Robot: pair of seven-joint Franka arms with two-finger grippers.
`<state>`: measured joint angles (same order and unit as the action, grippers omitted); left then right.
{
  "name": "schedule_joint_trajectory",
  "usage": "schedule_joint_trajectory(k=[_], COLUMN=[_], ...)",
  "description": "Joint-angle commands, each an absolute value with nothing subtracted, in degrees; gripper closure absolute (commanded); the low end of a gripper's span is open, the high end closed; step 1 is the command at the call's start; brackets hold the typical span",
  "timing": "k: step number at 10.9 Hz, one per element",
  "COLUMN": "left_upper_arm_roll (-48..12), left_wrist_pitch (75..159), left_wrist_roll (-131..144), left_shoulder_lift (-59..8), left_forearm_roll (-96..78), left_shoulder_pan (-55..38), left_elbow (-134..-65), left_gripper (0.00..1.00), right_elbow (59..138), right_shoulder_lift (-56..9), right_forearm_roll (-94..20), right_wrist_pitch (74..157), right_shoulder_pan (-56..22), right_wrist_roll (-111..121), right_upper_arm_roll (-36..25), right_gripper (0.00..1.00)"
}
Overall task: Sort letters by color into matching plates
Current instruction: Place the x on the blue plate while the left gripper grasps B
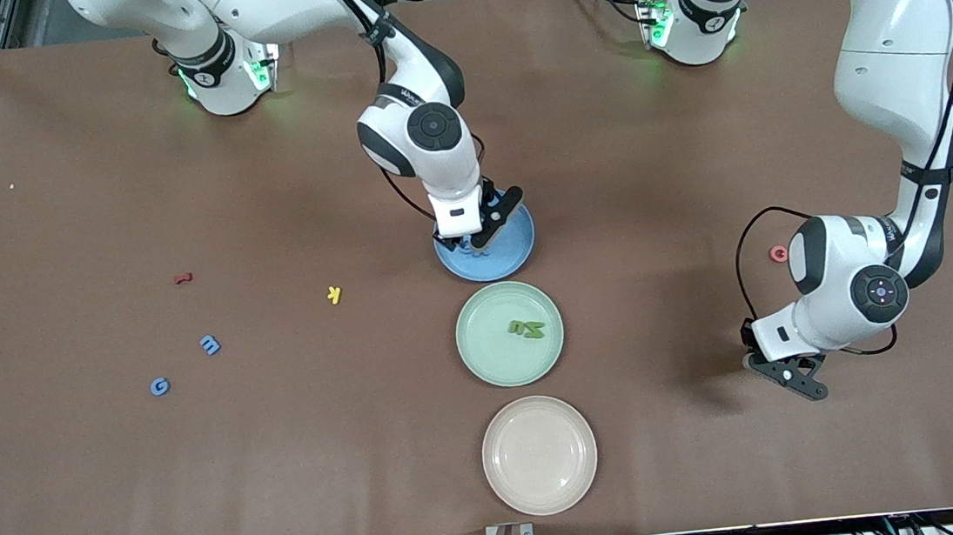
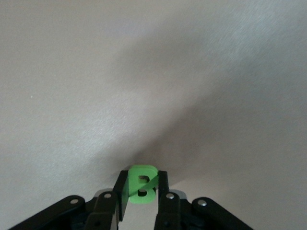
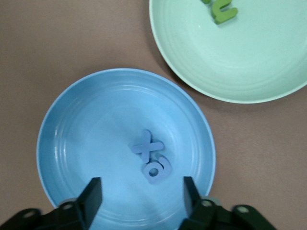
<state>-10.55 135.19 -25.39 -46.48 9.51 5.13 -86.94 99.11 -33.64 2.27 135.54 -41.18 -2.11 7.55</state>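
Observation:
My left gripper (image 2: 141, 190) is shut on a green letter B (image 2: 142, 184), low over bare table toward the left arm's end (image 1: 788, 373). My right gripper (image 3: 142, 184) stands open over the blue plate (image 3: 72, 124), with nothing between its fingers. Two blue letters (image 3: 152, 158) lie in that plate (image 1: 518, 246), just ahead of the fingertips. The mint green plate (image 1: 489, 349) holds green letters (image 1: 526, 327). The beige plate (image 1: 539, 455) holds nothing. Loose on the table lie a blue m (image 1: 209, 345), a blue G (image 1: 159, 386), a red letter (image 1: 183, 278), a yellow one (image 1: 335, 294) and a pink one (image 1: 779, 253).
The three plates stand in a row down the table's middle, blue farthest from the front camera, beige nearest. The loose blue, red and yellow letters lie toward the right arm's end. The pink letter lies beside the left arm's wrist.

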Motion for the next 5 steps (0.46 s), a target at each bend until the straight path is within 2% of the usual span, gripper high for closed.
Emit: schedule_joint_trajectory(k=[1,5], left_upper_arm_roll=[-12.1,-15.2], left_wrist_pitch=[134.7,134.3], left_wrist_roll=[-23.0,-13.8], left_shoulder_lift=[-44.2,-43.5], left_forearm_roll=[4.6,4.2], left_shoulder_pan=[4.2,1.1], left_elbow=[-87.4,-86.9], left_gripper=[1.0,1.0], right_elbow=[97.6,97.6], right_shoulder_lift=[-32.6,-28.1], right_forearm_roll=[2.2,2.3], right_wrist_pitch=[130.4,124.4], right_shoulder_pan=[-38.9,-30.7], right_wrist_roll=[-2.7,-1.1], right_upper_arm_roll=[8.1,8.1], right_gripper=[0.0,0.0])
